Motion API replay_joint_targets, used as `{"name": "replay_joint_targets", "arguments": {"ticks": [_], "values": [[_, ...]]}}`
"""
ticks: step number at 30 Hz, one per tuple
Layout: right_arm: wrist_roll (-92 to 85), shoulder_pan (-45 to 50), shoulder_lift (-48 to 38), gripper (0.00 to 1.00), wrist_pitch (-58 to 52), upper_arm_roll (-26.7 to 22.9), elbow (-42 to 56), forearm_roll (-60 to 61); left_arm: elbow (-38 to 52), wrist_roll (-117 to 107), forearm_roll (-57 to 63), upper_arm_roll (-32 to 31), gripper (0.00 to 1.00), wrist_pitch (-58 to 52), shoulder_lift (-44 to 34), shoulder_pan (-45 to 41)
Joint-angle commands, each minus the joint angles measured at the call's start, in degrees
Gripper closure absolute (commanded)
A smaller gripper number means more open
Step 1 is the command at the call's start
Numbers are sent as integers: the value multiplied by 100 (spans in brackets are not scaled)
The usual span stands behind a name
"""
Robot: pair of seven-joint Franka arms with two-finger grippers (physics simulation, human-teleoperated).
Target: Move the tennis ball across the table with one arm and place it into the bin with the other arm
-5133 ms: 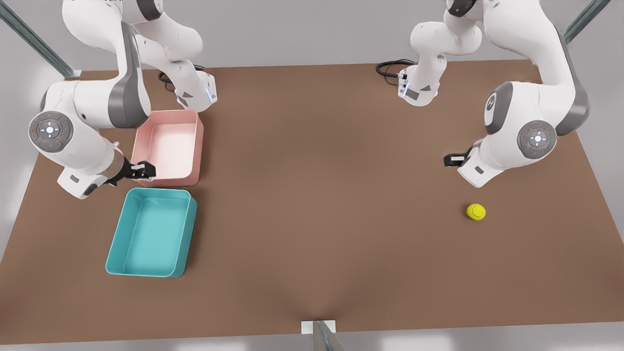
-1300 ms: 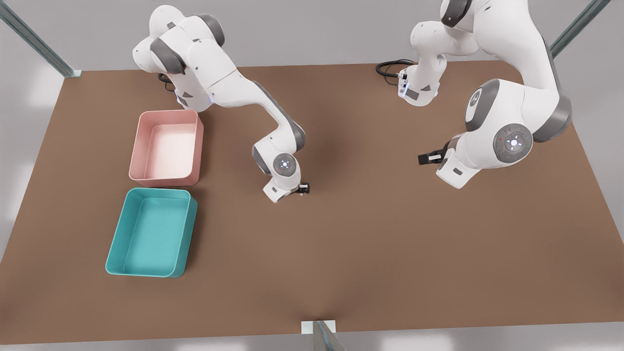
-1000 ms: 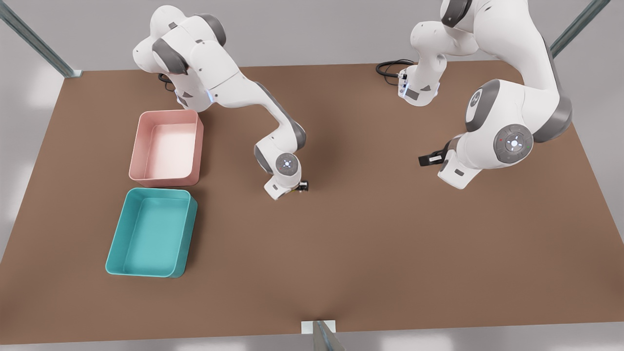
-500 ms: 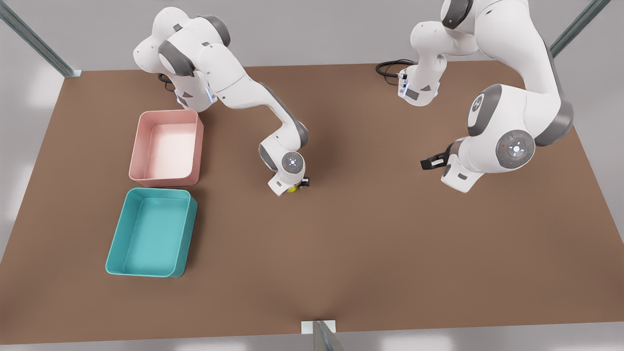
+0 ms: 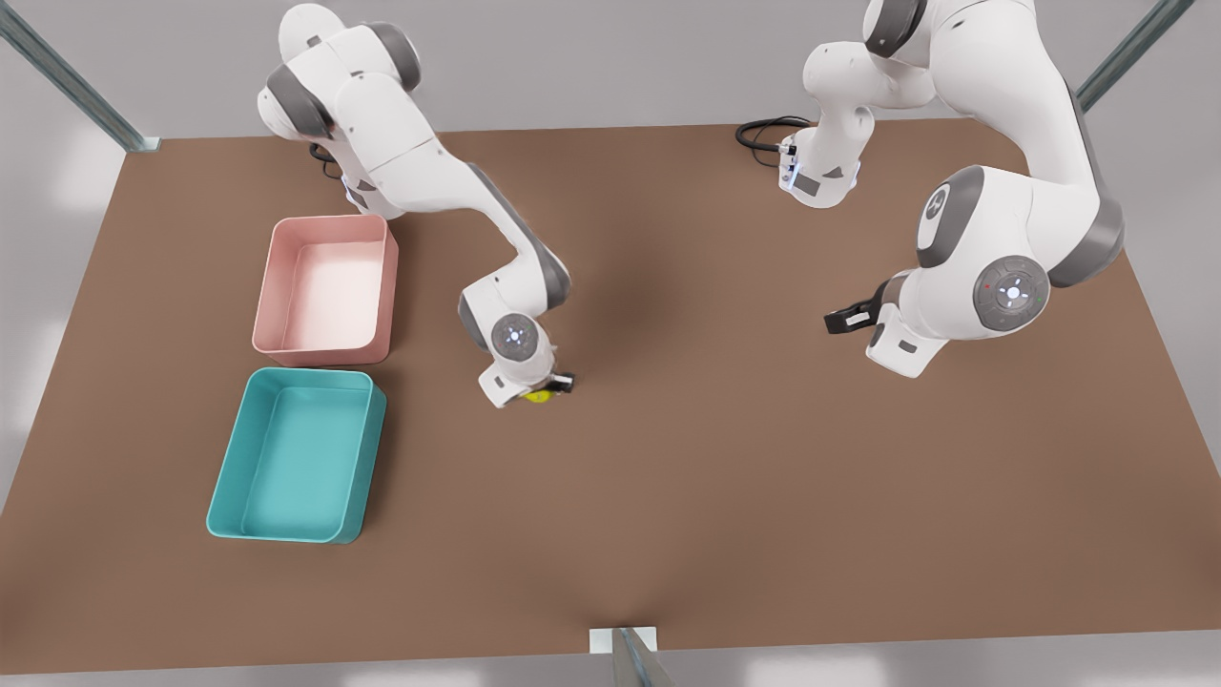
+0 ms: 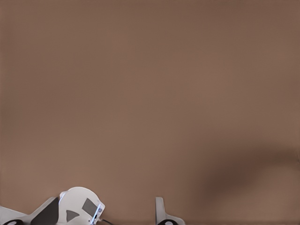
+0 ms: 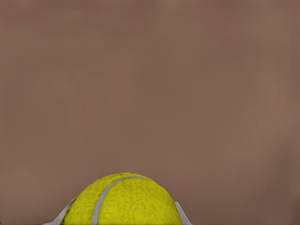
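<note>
The yellow-green tennis ball (image 5: pixel 539 395) peeks out under my right gripper (image 5: pixel 546 391), which is shut on it near the middle of the brown table (image 5: pixel 744 477), on the arm at the front view's left. In the right wrist view the ball (image 7: pixel 124 201) sits between two pale fingertips (image 7: pixel 65 216) above bare tabletop. The teal bin (image 5: pixel 221 477) stands open-topped toward the front view's left, apart from the ball. My left gripper (image 5: pixel 847 320) waits above the table on the arm at the front view's right.
A pink tub (image 5: pixel 389 286) stands just behind the teal bin. The arm bases and a black cable (image 5: pixel 763 129) are at the table's far edge. The other arm's base (image 6: pixel 79 211) appears in the left wrist view. Bare tabletop lies between ball and bin.
My right gripper closed on the ball at the table's middle and has now carried it toward the front view's left, nearer the teal bin. The left arm has barely moved.
</note>
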Motion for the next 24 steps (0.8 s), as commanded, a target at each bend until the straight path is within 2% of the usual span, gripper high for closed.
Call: {"name": "replay_joint_targets", "arguments": {"ticks": [1,3,6,8,12,13,14,18,19,21,22,24], "values": [[-2381,-517,-141,43,-755,-33,156,-104,0,-76,2,-1,0,-15,-9,-1],[-3576,-1053,-168,43,-1133,-261,375,-280,0,-76,2,-1,0,-6,0,-1],[-5660,-1071,-106,43,-1133,-1324,639,-561,0,-76,2,-1,0,-6,0,-1],[-5915,-1089,-18,43,-1125,-1729,675,-790,9,-76,2,-1,0,-6,27,-1],[-6205,-1703,8,41,-1125,-1782,639,-799,0,-76,11,-1,0,3,35,8],[-6205,-1756,34,4,-1116,-1782,639,-746,0,-76,11,-1,0,3,35,8],[-6205,-1835,140,0,-1116,-1773,674,-720,0,-76,11,-1,0,3,35,8],[-6153,-1713,237,0,-1142,-1712,912,-289,0,-76,11,-1,0,3,44,-1],[-6083,-1572,219,0,-1492,-1720,1183,-280,0,-76,11,-1,0,3,44,-1],[-4177,-1168,210,0,-3224,-1729,2116,-341,0,-76,11,-1,0,-6,53,-1],[-3297,-1001,-44,0,-3787,-1782,2239,-394,9,-76,11,-1,0,3,53,8],[-3235,-1176,-984,0,-4604,-1493,2204,-544,9,-67,63,-1,0,29,53,8]]}}
